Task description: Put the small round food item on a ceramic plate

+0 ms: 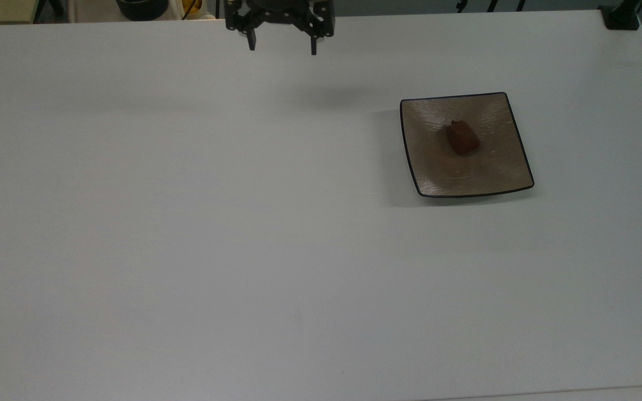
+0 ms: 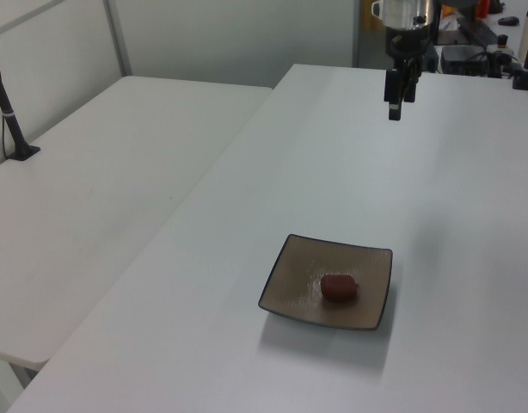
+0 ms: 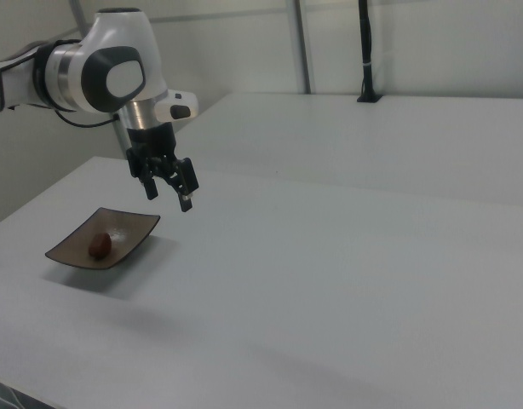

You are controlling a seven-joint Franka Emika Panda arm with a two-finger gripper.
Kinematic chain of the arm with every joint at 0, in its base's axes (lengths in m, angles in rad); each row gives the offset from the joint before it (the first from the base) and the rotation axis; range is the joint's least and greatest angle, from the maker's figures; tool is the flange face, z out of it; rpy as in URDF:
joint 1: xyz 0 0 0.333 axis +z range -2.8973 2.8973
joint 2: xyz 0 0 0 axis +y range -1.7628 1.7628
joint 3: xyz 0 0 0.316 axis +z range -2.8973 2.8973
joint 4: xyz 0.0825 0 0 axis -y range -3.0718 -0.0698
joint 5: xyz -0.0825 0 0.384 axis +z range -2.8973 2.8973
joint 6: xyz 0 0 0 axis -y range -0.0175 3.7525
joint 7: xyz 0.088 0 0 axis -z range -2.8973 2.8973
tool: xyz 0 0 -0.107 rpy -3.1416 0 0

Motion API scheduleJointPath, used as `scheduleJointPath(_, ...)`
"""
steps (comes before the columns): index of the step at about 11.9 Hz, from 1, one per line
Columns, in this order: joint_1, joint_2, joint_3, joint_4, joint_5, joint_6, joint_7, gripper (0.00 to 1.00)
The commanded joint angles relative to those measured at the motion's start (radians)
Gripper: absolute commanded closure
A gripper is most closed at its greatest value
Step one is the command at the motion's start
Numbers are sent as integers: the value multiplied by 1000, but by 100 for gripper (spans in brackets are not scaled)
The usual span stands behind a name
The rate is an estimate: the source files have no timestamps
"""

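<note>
Now food item (image 1: 462,138) on plate (image 1: 494,172), pincer (image 1: 282,49) open

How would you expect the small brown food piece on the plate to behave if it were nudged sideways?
The food piece looks rounded, so it would probably roll or wobble rather than slide. It is small, so likely light. The plate has upturned edges, which might stop it rolling off.
</note>
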Motion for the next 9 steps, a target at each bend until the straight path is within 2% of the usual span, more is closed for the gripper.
scheduleJointPath(1, 5, -33, -43, -17, -2, -22, -71, 0)
scheduleJointPath(3, 15, -33, -65, -17, -2, -17, -78, 0)
scheduleJointPath(9, 21, -25, -65, -6, -1, 10, -74, 0)
